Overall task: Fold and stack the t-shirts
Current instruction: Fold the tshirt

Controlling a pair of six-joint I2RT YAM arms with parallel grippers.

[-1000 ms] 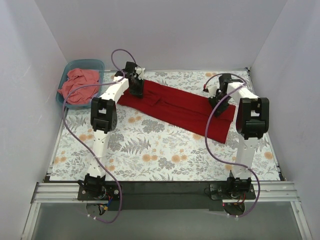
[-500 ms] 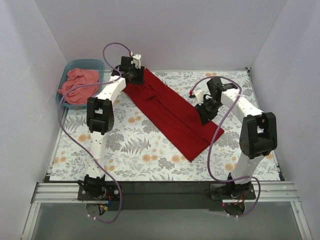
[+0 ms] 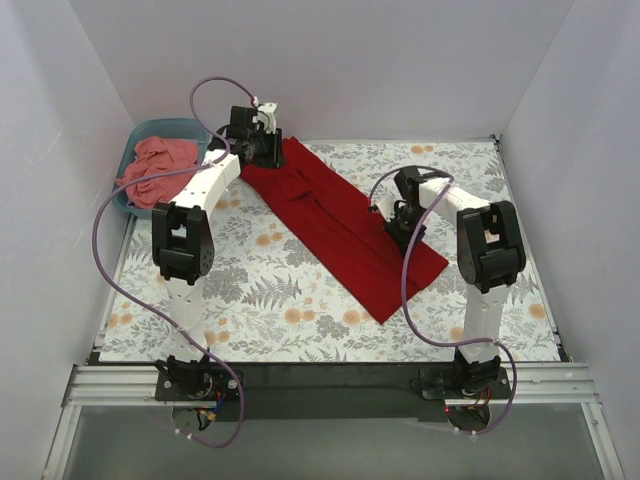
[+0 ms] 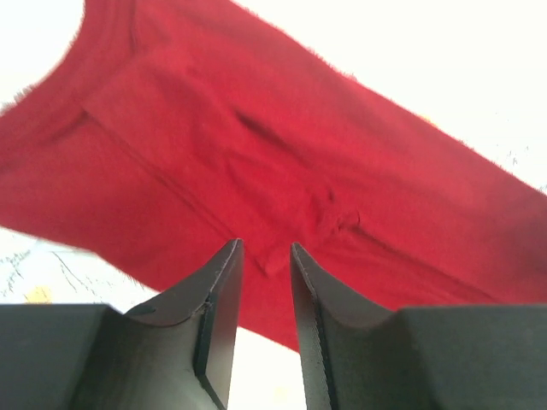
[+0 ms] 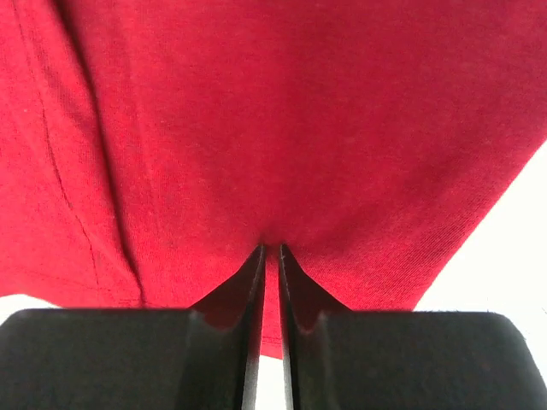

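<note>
Crimson t-shirt [image 3: 340, 225]: long folded strip, runs diagonally across floral table [image 3: 260, 290] from far left to centre right.
Left gripper [image 4: 265, 249]: at far-left end of strip, jaws part open, raised above cloth with nothing between tips.
Right gripper [image 5: 270, 249]: at strip's right edge, jaws almost together, clamps puckered crimson cloth.
Salmon-pink t-shirt [image 3: 155, 165]: crumpled, sits in teal tub [image 3: 195, 128] at far-left corner.

Two shirts: red shirt [image 3: 350, 235] on the tabletop [image 3: 270, 300], pink shirt [image 3: 155, 165] in the one tub [image 3: 195, 130] far left; two arms: left arm [image 3: 182, 245], right arm [image 3: 487, 250]
</note>
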